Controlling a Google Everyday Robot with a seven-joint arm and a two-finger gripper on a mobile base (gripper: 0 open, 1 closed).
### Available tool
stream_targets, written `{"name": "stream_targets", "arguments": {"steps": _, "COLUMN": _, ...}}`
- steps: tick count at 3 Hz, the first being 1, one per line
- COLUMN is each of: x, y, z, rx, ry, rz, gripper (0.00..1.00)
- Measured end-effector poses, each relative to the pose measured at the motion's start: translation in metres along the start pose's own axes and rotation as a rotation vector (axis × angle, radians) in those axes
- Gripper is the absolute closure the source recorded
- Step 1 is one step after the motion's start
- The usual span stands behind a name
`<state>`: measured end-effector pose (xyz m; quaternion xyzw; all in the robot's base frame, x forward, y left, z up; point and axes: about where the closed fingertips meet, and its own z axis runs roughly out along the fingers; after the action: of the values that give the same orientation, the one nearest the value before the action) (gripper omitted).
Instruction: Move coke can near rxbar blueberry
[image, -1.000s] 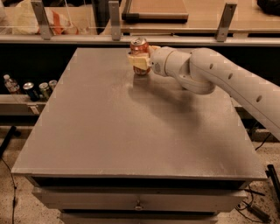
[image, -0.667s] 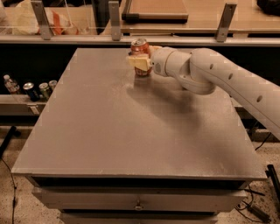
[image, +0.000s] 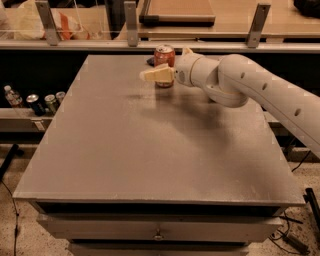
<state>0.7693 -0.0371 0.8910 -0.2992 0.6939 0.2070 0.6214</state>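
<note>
The coke can (image: 164, 56), red-orange with a silver top, stands upright at the far edge of the grey table (image: 150, 150). My gripper (image: 165, 63) reaches in from the right on the white arm and is open around the can. One pale finger (image: 156, 75) lies across the front of the can's lower half; the other finger (image: 186, 50) shows behind and to the right of the can. A small flat dark thing, which looks like the rxbar blueberry (image: 150, 61), lies just behind and left of the can, mostly hidden by it.
A shelf to the left of the table holds a bottle (image: 12, 95) and several cans (image: 45, 102). A railing with metal posts (image: 131, 22) runs behind the table. A bag (image: 65, 27) and a board (image: 177, 10) lie on the counter beyond.
The front finger has moved slightly down and toward the camera, away from the can. More of the can shows, and it now sits slightly farther right. The arm has barely moved.
</note>
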Motion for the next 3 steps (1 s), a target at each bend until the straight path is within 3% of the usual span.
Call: {"name": "stream_targets", "arguments": {"steps": 3, "x": -0.014, "y": -0.002, "z": -0.050, "rx": 0.045, "ry": 0.061, "rz": -0.057, "gripper": 0.00}}
